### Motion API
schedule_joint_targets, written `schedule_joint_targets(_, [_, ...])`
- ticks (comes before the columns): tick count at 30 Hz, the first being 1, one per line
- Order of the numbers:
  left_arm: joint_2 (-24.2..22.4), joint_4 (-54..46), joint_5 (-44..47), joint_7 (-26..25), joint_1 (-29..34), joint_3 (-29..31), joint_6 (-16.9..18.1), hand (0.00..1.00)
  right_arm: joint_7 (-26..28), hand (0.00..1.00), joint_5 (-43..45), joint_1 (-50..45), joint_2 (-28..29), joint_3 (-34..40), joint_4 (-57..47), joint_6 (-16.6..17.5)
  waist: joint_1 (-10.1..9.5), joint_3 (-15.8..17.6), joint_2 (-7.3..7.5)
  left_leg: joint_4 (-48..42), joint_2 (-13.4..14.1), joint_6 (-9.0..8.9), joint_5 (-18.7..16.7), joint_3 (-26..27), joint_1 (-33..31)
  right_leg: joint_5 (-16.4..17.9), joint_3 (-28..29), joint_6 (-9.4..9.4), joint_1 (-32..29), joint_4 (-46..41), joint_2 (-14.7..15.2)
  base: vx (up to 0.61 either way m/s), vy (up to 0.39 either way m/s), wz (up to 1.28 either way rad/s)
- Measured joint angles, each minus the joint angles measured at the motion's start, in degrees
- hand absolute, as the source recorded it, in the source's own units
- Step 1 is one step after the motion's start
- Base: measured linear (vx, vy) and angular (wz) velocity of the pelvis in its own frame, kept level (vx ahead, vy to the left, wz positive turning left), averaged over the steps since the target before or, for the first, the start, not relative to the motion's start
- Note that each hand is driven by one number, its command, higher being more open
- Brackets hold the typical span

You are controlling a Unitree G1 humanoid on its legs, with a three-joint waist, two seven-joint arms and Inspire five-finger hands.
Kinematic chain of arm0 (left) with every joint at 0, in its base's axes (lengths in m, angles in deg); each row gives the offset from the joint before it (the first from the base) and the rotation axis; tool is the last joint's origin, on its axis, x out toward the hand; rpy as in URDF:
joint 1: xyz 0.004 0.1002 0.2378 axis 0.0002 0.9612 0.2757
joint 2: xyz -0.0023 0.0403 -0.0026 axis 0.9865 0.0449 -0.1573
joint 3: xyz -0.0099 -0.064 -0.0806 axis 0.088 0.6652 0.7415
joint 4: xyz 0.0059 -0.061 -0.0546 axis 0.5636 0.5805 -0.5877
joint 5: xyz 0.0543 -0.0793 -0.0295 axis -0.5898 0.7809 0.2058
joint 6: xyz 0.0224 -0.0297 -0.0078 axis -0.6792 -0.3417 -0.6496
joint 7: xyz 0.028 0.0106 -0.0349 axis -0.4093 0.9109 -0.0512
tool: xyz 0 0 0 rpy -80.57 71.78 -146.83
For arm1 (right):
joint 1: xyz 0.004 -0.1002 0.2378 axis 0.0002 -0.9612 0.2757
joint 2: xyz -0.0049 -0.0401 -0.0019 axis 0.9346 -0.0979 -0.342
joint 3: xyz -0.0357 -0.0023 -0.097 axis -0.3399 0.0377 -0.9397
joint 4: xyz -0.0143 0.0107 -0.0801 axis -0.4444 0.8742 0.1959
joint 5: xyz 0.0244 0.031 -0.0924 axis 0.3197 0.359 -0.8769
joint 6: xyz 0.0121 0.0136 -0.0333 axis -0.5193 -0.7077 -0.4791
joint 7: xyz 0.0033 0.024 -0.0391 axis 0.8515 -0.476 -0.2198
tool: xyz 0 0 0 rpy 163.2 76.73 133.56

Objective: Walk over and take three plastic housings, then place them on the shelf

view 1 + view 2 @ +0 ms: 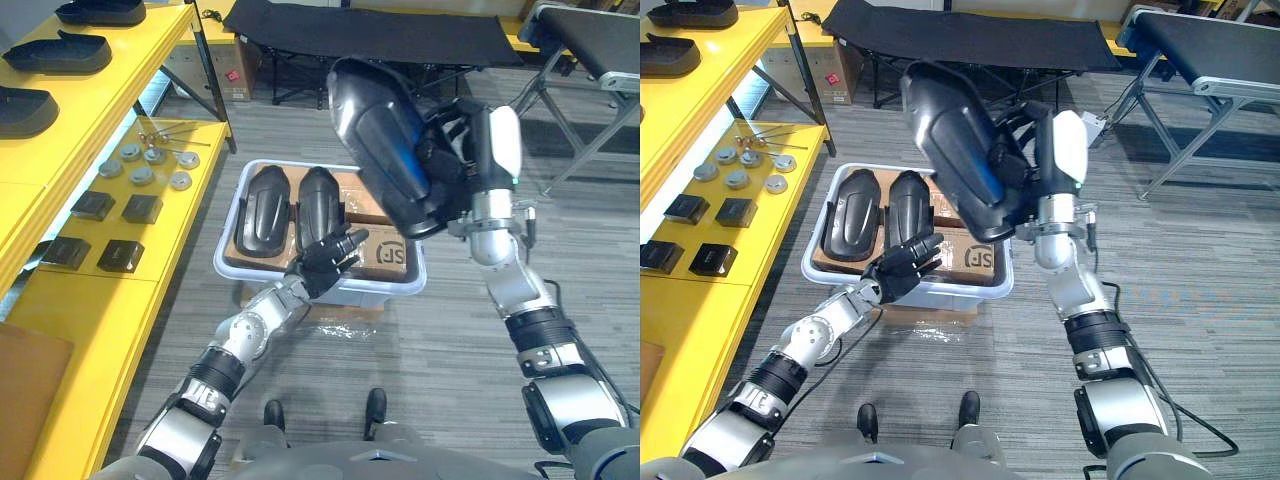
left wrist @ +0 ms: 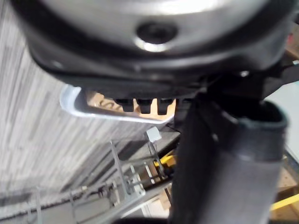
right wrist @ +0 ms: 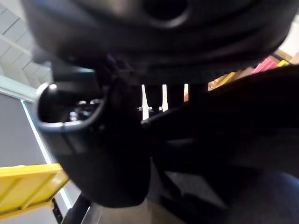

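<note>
- Grey striped flooring runs beneath a pale bin (image 1: 222, 268) that stands on the floor beside a yellow shelf (image 1: 175, 255).
- Right hand (image 1: 452, 160) is raised above the bin, fingers curled round the edge of a large black housing (image 1: 380, 140).
- That housing is in the air and tilted: its long axis slants from upper left to lower right, the rounded end points up and away from the robot, and the glossy outer face is turned towards the shelf.
- Two more housings (image 1: 262, 208) lie side by side in the bin on cardboard boxes (image 1: 385, 250), long axes pointing away from the robot.
- Left hand (image 1: 328, 255) hovers over the bin's near rim, fingers stretched out and holding nothing.
- Further black housings (image 1: 65, 52) rest on the shelf's upper level.
- Round metal parts (image 1: 150, 165) and small black blocks (image 1: 110, 230) sit on the lower level.
</note>
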State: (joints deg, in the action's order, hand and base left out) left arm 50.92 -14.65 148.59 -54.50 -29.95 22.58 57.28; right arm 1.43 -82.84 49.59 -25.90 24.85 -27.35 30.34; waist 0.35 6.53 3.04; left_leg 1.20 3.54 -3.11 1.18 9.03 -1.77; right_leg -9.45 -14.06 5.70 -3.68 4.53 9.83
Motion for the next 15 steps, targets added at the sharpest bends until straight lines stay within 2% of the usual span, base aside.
schedule_joint_targets(1, [-0.6, 0.6, 0.7, 1.0, -1.4, 0.0, 1.4, 1.0, 0.0, 0.0, 0.0, 0.0, 0.9, -0.8, 0.2, 0.0, -0.01, -0.1, 0.02, 0.3, 0.0, 0.02, 0.4, -0.1, 0.0, 0.0, -0.1, -0.03, -0.1, 0.0, 0.0, -0.01, -0.023, 0.03])
schedule_joint_targets(5, [-1.0, 0.6, 2.9, 4.1, -2.3, 0.0, 3.3, 1.0, -0.2, 0.0, 0.1, 0.0, 2.7, -1.6, 1.3, 0.0, 0.04, -1.3, 0.01, 0.6, -0.1, 0.04, 0.4, -0.1, 0.1, -0.1, -0.1, -0.05, -0.1, 0.0, 0.0, 0.0, 0.0, 0.0])
schedule_joint_targets(11, [-2.3, 0.5, 6.4, 10.1, -2.3, -0.8, 3.1, 1.0, -1.9, 0.0, 0.2, 0.0, 4.4, -2.5, 3.3, 0.0, -0.01, -2.0, 0.12, 0.9, -0.6, 0.17, 0.5, -0.2, 0.3, -0.2, -0.1, 0.03, 0.0, 0.0, 0.2, 0.0, 0.0, 0.0])
schedule_joint_targets(15, [-2.3, 0.5, 6.0, 10.2, -2.3, -1.3, 3.2, 1.0, -2.8, 0.0, 0.7, -0.5, 4.9, -2.6, 4.0, 0.0, -0.06, -2.5, 0.1, 0.8, -0.6, 0.21, 0.6, -0.3, 0.4, -0.2, -0.1, 0.04, 0.2, 0.0, 0.2, -0.01, -0.006, 0.0])
